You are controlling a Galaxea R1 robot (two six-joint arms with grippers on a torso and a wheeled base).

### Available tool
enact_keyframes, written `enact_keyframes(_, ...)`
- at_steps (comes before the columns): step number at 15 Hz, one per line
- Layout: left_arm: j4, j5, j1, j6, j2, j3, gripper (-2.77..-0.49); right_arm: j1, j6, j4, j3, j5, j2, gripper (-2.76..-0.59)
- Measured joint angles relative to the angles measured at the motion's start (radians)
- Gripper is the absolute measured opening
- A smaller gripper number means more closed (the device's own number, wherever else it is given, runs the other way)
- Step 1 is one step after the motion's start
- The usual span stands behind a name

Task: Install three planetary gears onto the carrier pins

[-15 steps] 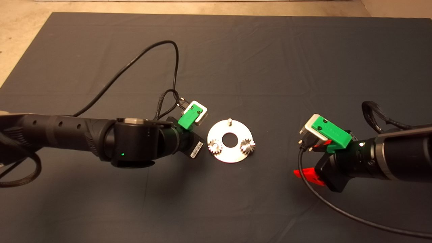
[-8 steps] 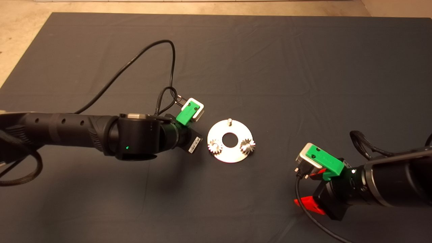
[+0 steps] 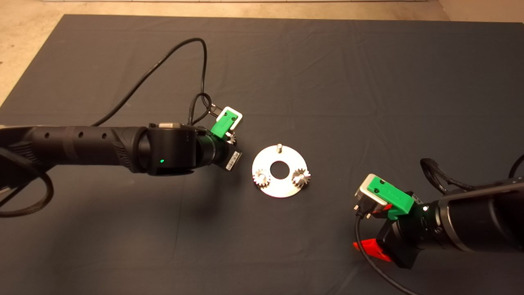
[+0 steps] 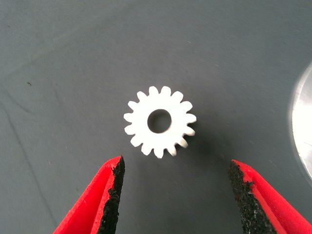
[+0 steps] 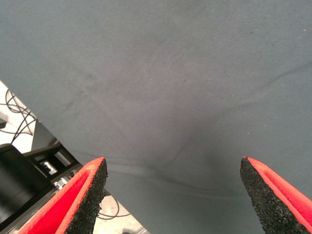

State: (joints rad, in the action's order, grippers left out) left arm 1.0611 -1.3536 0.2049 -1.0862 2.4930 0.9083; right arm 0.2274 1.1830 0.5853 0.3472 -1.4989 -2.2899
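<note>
Two planetary gears (image 3: 260, 178) (image 3: 301, 177) sit on their carrier pins on the near half of the disc (image 3: 279, 188), w/ the far pin (image 3: 278, 146) bare, so by my reckoning the job is two-thirds done and this is the pick for the last one. The 3rd gear (image 4: 159, 121) lies flat on the mat (image 3: 327, 82) covering the counter, just beside the disc's left rim and not touching it; in the head view it peeks out at (image 3: 231, 139) under my left wrist. Lying flat w/ the bore up suits me: gripped by the teeth on opposite sides it should stay level, ready to drop over a pin w/o re-orienting. I've put my left hand (image 4: 170, 195) above it for that reason, fingers (image 4: 105, 197) spread wide, clearly wider than the gear, touching nothing; the gear sits ahead of the tips, not yet between the pads, so I judge I still need to advance and descend before closing. Risk as I see it: a pad clipping the teeth and skating the gear on the cloth. My right hand (image 5: 173, 195) hangs off to the right, well apart from the disc, also wide, nothing in it, only bare mat and the counter edge in front of it.
</note>
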Motion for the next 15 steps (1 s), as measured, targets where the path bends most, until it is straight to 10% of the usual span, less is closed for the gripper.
enact_keyframes(4, 0.000, 0.056, 0.000, 0.003, 0.023, 0.041, -1.81, 0.000, 0.000, -0.010, 0.000, -0.027, -0.048, -1.34)
enact_keyframes(15, 0.000, 0.067, 0.000, 0.026, 0.022, 0.048, -1.81, 0.000, 0.000, -0.044, 0.000, -0.031, -0.051, -1.34)
